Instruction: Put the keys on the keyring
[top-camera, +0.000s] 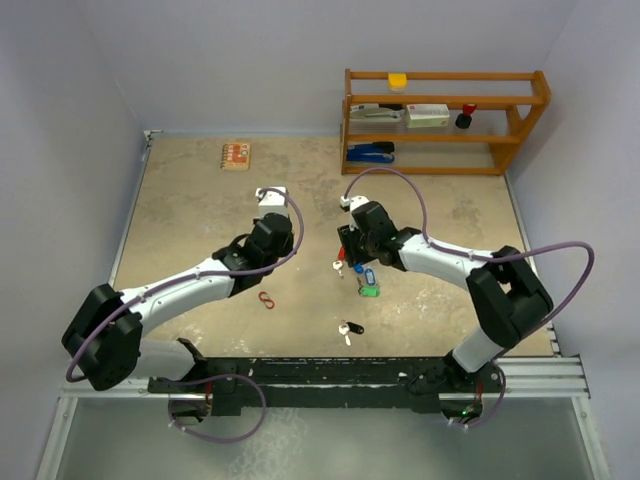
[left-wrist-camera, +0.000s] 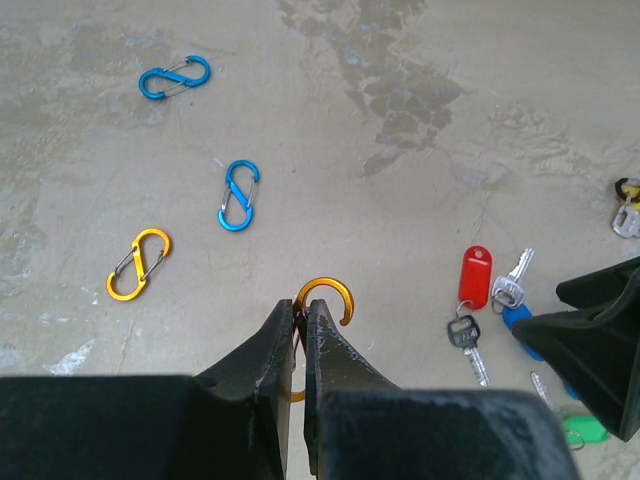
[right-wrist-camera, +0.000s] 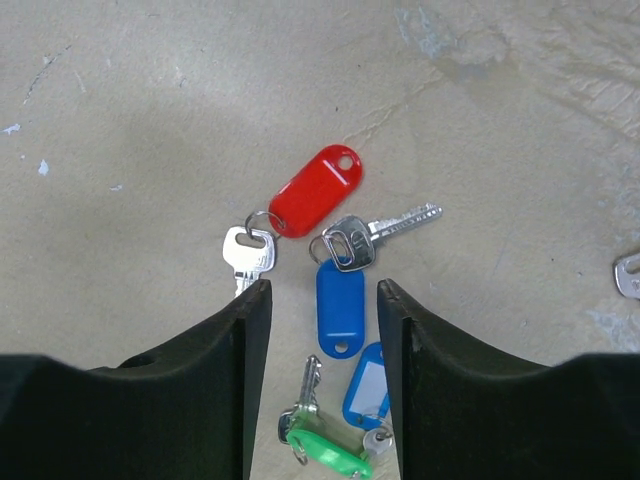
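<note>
Blue-tagged silver metal key (right-wrist-camera: 340, 300): lying on the beige tabletop (right-wrist-camera: 150, 120) between my right gripper's (right-wrist-camera: 322, 290) parted jaws, tag running along them.
Orange S-shaped metal clip (left-wrist-camera: 323, 282): my left gripper (left-wrist-camera: 302, 312) is clamping it, seemingly by one loop.
Nearer arm: right.

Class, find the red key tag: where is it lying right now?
In the right wrist view the red key tag lies just beyond the right gripper, past the blue tag, its ring holding a silver key.
</note>
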